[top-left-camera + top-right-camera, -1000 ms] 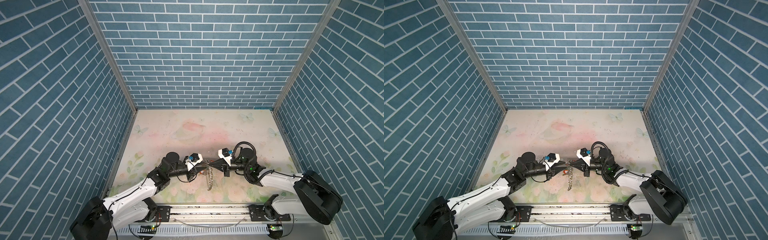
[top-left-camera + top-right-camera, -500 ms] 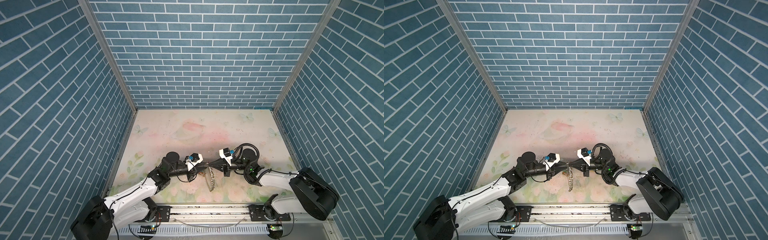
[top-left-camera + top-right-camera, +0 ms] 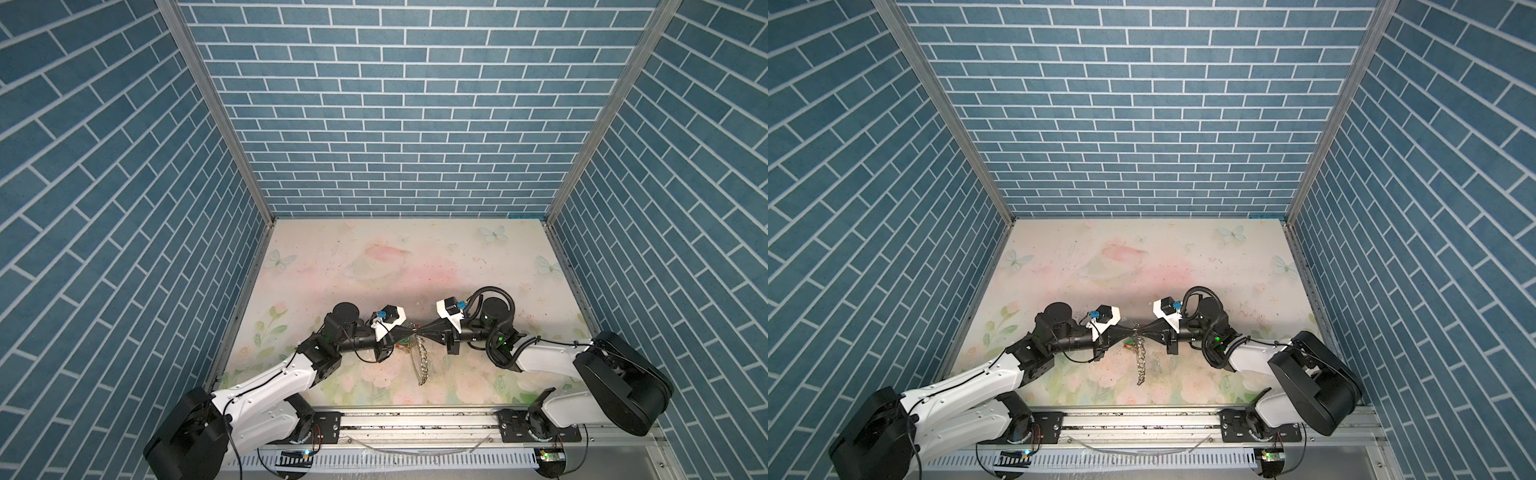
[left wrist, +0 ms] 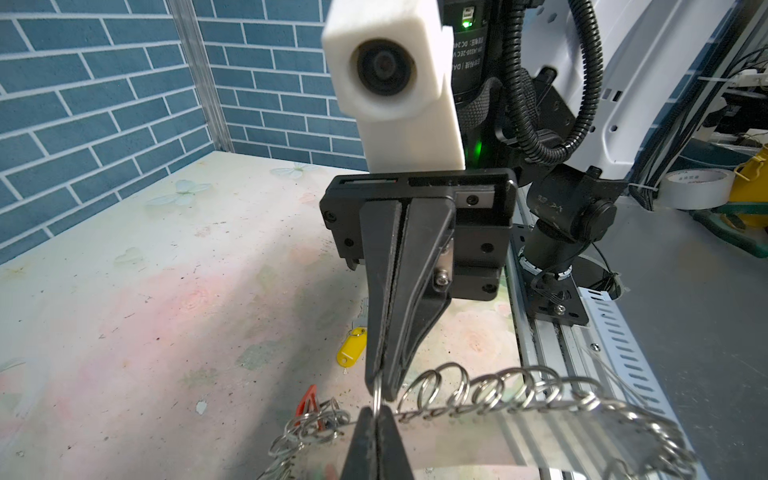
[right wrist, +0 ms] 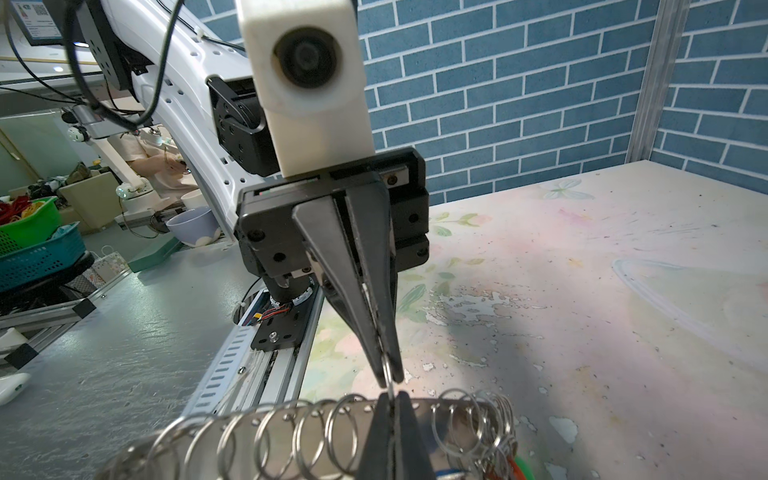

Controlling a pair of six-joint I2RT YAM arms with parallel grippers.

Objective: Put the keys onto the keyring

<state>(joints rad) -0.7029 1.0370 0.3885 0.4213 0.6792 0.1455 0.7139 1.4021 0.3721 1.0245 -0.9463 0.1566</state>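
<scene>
The keyring (image 3: 421, 360) (image 3: 1140, 361) is a grey plate rimmed with silver wire rings. It hangs above the mat between my two grippers, which meet tip to tip. My left gripper (image 3: 413, 330) (image 4: 376, 409) is shut on one wire ring (image 4: 376, 394) of the keyring (image 4: 457, 432). From the opposite side my right gripper (image 3: 419, 331) (image 5: 390, 397) is shut on that same ring (image 5: 387, 376). The keys, a yellow tag (image 4: 352, 347) with a dark key, lie on the mat below, apart from both grippers. Red, green and orange tags (image 5: 515, 465) hang at one end of the plate.
The flowered mat (image 3: 415, 266) is walled by blue brick panels on three sides. A metal rail (image 3: 415, 419) with both arm bases runs along the front edge. A roll of tape (image 4: 698, 189) and baskets (image 5: 37, 245) lie outside the cell.
My left gripper has closed from partly open onto the wire ring. The right gripper has stayed shut on it, and the hanging keyring has barely moved.
</scene>
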